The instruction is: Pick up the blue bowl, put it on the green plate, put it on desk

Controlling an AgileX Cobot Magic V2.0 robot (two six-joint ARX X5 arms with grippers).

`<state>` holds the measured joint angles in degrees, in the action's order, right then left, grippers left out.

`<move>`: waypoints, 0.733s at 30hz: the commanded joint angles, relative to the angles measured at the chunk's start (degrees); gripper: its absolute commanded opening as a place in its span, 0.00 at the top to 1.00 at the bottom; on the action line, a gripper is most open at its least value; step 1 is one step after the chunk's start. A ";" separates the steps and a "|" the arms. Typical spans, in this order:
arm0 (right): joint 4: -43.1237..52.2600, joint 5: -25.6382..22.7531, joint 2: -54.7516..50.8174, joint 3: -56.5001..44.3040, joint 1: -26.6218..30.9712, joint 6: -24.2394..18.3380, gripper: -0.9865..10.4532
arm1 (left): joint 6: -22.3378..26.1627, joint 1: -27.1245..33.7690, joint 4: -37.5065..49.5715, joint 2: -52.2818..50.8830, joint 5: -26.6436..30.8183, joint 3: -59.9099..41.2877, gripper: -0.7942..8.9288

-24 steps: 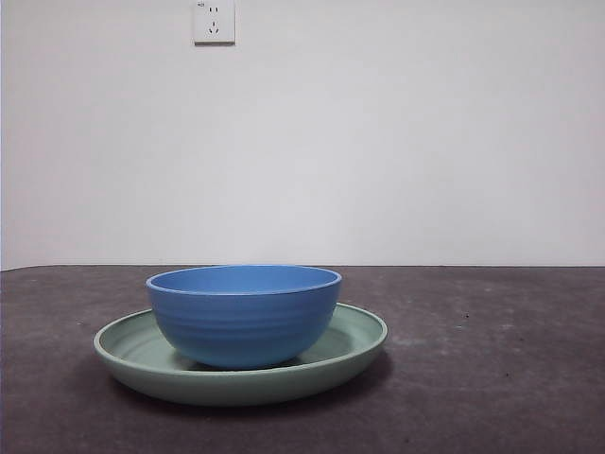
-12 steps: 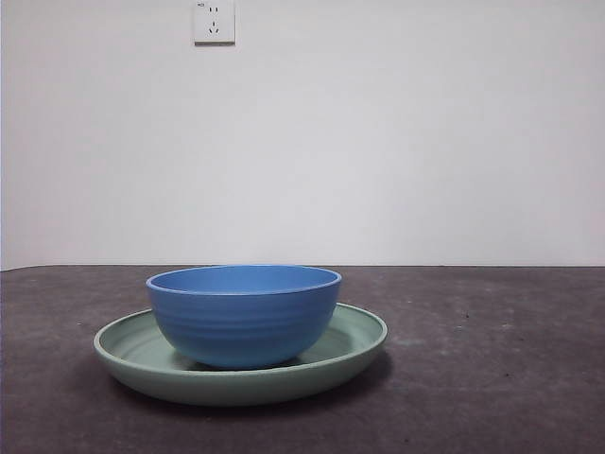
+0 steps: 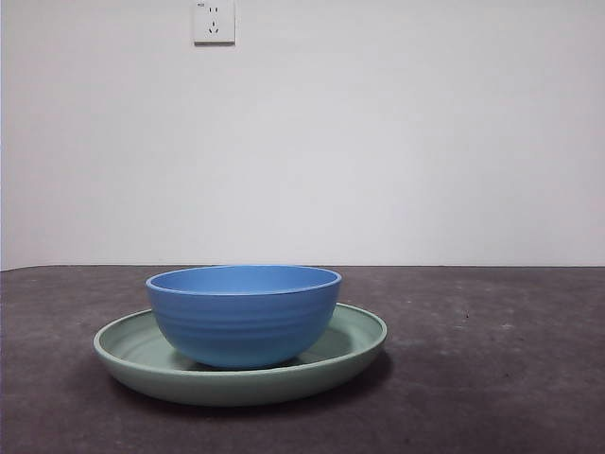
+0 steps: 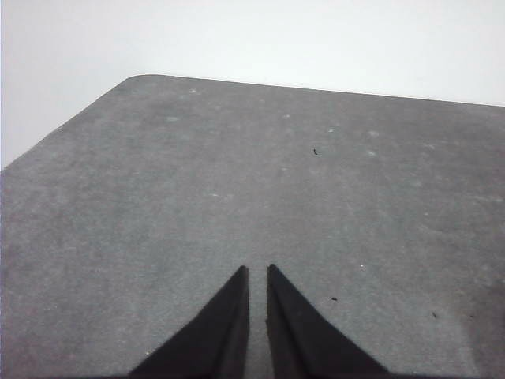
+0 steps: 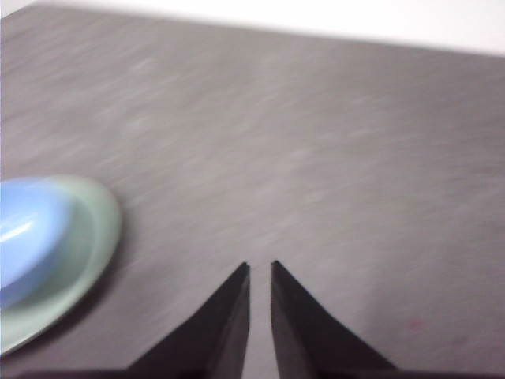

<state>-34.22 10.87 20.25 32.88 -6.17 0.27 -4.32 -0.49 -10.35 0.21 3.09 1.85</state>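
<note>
Bowl, blue bowl (image 3: pixel 244 315): seated inside green plate (image 3: pixel 354 342), upright, on desk (image 3: pixel 492 359). Right gripper (image 5: pixel 259 267): jaws nearly closed, empty, beside plate. Left gripper (image 4: pixel 256 270): likewise narrow, waiting apart. Advice: open wide, grasp bowl's rim, lift straight, set beside plate.

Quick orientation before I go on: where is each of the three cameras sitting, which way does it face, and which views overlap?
Front view: low, at table height, looking level across the desk at the blue bowl on the green plate, wall behind; no arm shows.
Left wrist view: on the left arm, looking down over bare desk; left gripper nearly shut.
Right wrist view: on the right arm, right gripper nearly shut, bowl and plate at the edge.
Shared: front and right wrist both show bowl and plate.
</note>
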 commanded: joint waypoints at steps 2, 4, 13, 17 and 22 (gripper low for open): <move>16.83 -0.96 -4.87 -13.51 5.84 -0.98 0.88 | 0.63 0.11 -0.35 -0.02 0.15 -1.18 0.88; 21.09 -3.02 -7.87 -18.95 7.13 -0.98 0.88 | 0.63 0.11 -0.35 -0.02 0.15 -1.18 0.88; 24.79 -7.04 -17.27 -30.34 7.43 -0.57 0.88 | 0.63 0.11 -0.35 -0.02 0.15 -1.18 0.88; 23.93 -10.25 -19.45 -32.26 7.43 1.79 0.88 | 0.63 0.11 -0.35 -0.02 0.15 -1.18 0.88; 23.93 -11.02 -19.80 -32.26 7.43 2.01 0.88 | 0.63 0.11 -0.35 -0.02 0.15 -1.18 0.88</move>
<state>-10.17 0.12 0.71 1.13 1.23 1.34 -4.32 -0.49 -10.35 0.21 3.09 1.85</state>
